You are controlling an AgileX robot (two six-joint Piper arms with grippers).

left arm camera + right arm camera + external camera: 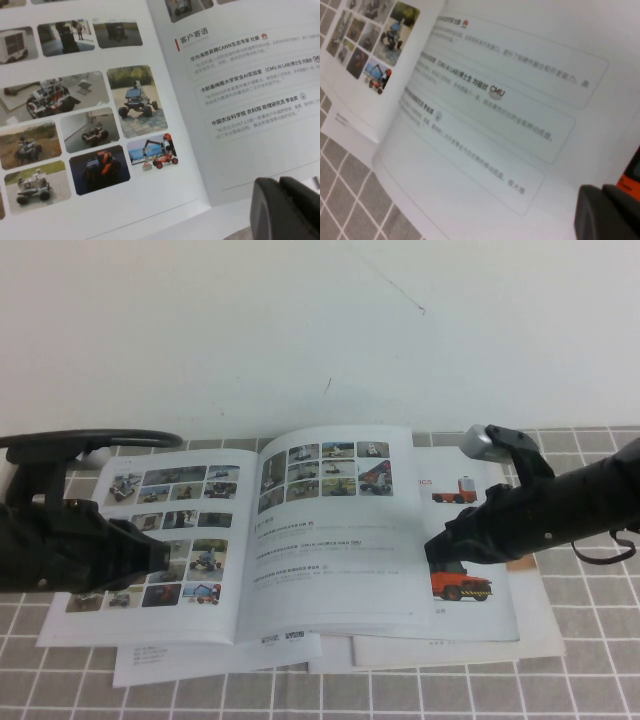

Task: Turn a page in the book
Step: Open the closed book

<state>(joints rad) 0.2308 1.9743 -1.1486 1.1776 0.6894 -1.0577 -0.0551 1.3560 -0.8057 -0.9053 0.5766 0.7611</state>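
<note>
Book [240, 540] pages lie spread open on the grey-tiled table [590, 660], on top of a brochure with orange-red trucks [470, 585] and loose white sheets. The page [335, 530] to be turned, with a photo grid above lines of text, is the leaf right of the spine. The right gripper [437, 545] sits at this page's outer edge, over the brochure; its fingers are together, but whether on the leaf I cannot tell. The left gripper [150, 558] rests over the photo-grid leaf left of the spine, its fingers shut and empty. Judging by this, the step in hand is catching the page's free edge; the next move calls for lifting that edge and sweeping it across the spine without creasing.
</note>
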